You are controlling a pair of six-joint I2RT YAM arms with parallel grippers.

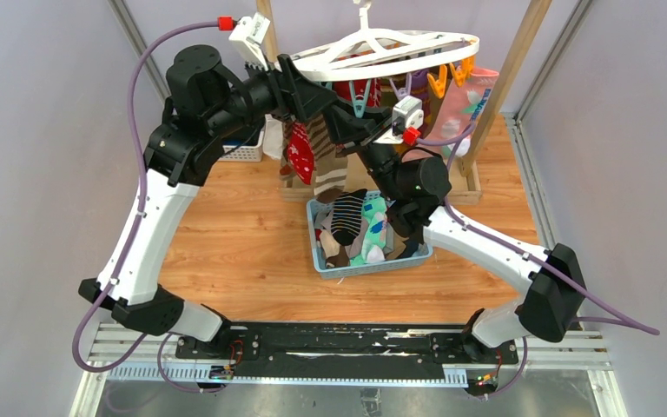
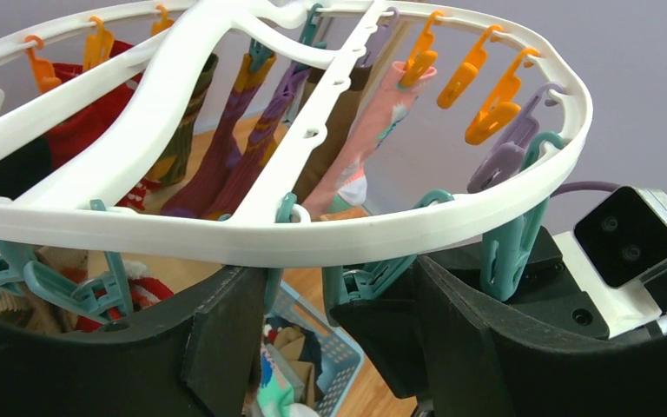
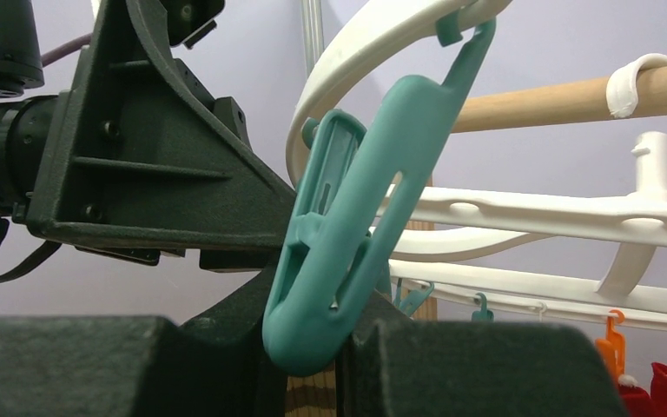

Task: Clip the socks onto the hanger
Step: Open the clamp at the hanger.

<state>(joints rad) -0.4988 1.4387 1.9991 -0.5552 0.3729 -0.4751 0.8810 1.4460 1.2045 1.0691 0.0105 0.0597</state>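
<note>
- Black fingers of the left gripper stand wide apart just under the near rim of the hanger, gripping nothing. Teal clips dangle from that rim.
- Pink, purple, brown and red socks hang clipped along the hanger's far side, with bare orange clips to their right.
- Right gripper: its fingers are pressed together on the lower end of one teal clip, which hangs tilted from the hanger's rim.
- White basket sits at the table's far left; I cannot tell what is in it.
- Blue basket sits mid-table below the hanger, holding a loose heap of socks, a dark striped one on top.
</note>
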